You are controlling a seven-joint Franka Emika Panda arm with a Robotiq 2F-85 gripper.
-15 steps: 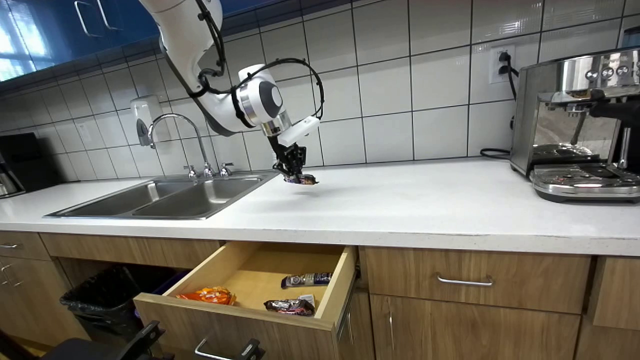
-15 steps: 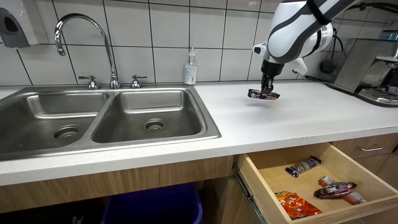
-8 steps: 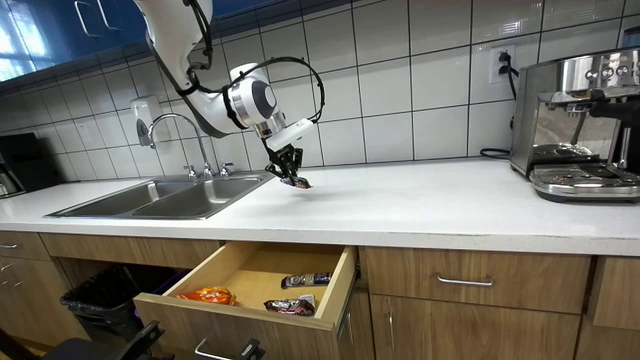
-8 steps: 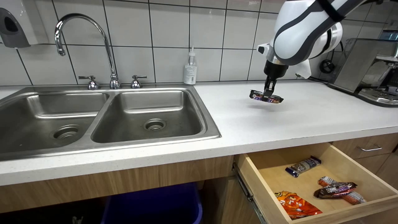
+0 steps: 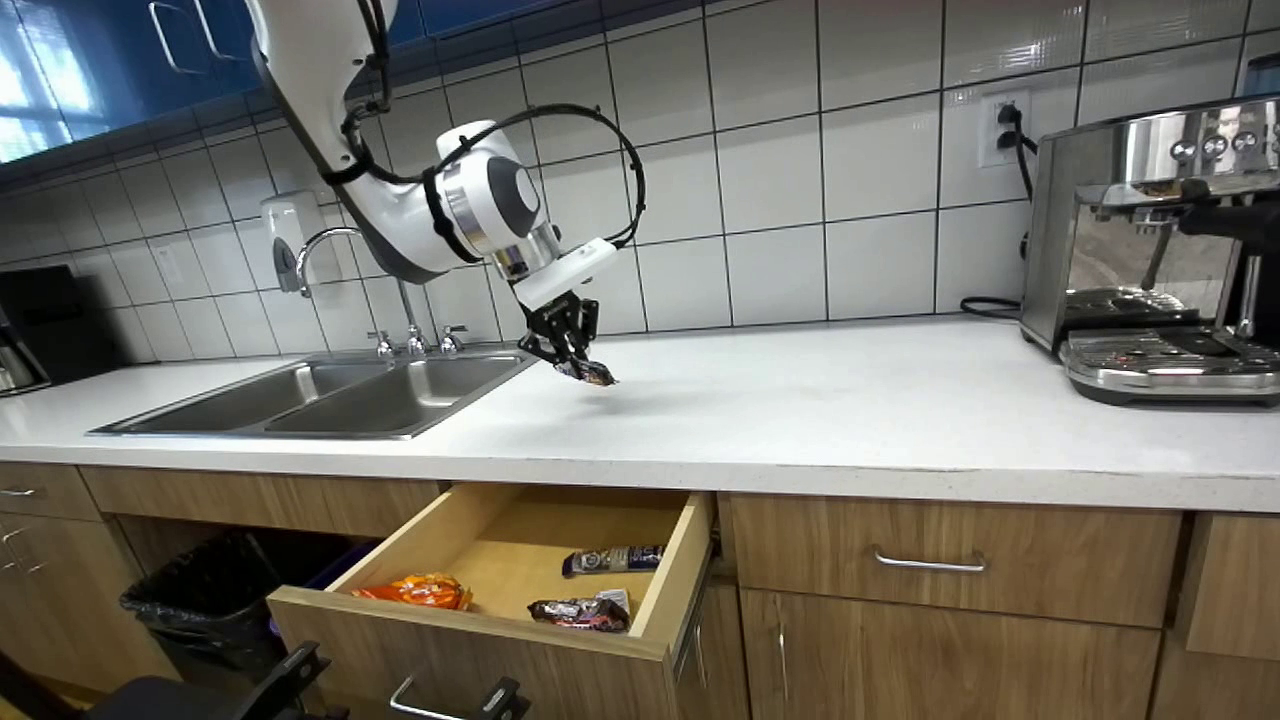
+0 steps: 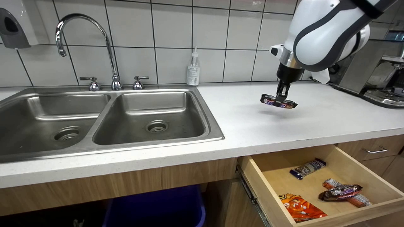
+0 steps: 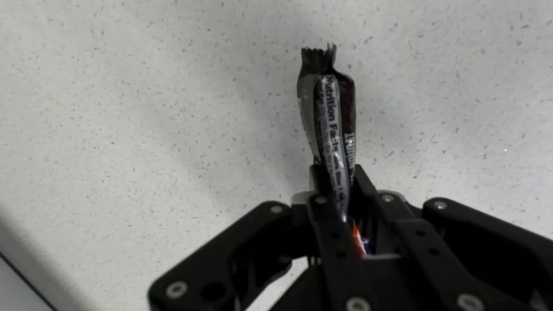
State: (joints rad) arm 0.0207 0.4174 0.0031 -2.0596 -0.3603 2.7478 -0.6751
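A white, grey-speckled countertop [image 5: 830, 395] spreads beneath the black, jointed pincer [image 7: 339, 183]. In both exterior views a double-bowl stainless-steel sink [image 6: 151, 113] lies left of the pincer, a pulled-out, pale wooden drawer [image 6: 315, 186] sits lower than the pincer, and a boxy silver espresso machine [image 5: 1150, 240] stands well to the right of it. The pincer is clamped on a slim, dark-brown, print-wrapped candy bar [image 7: 330, 116], tilted, both ends jutting past the pincer, clear of the countertop.
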